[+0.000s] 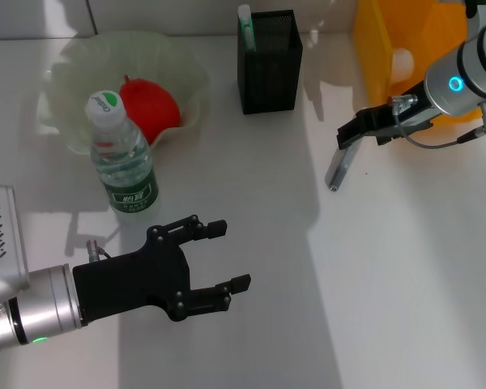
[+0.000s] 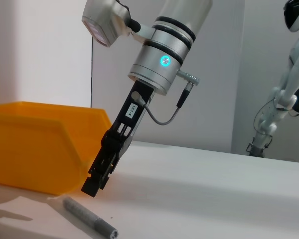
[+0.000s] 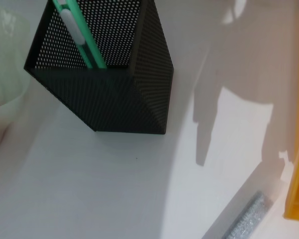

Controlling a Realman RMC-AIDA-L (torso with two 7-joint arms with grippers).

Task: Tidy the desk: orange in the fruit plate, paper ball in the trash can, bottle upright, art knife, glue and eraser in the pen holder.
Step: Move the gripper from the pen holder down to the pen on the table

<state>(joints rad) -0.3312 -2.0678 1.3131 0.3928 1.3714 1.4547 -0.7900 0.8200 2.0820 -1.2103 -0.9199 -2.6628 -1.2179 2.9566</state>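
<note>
Rt hand (image 1: 346, 134) low over grey art knife (image 1: 340, 167); lt hand (image 1: 227, 256) idle near front.
Knife lies flat on tabletop (image 1: 405, 267) betw. black mesh pen holder (image 1: 269, 61) and orange bin (image 1: 405, 49), apart from both, open surface on its near side. Rt hand angles down just above knife's far end, fingers open, holding nothing. Lt hand spread, empty, hovering near upright bottle (image 1: 121, 158). Fruit plate (image 1: 81, 65) holds a red fruit (image 1: 150, 107); green item (image 1: 245, 24) stands in holder.

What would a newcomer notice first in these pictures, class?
Probably the red fruit in the pale plate at the far left, with the upright water bottle just in front. Next, the right gripper hovering over a grey art knife beside the orange bin.
</note>
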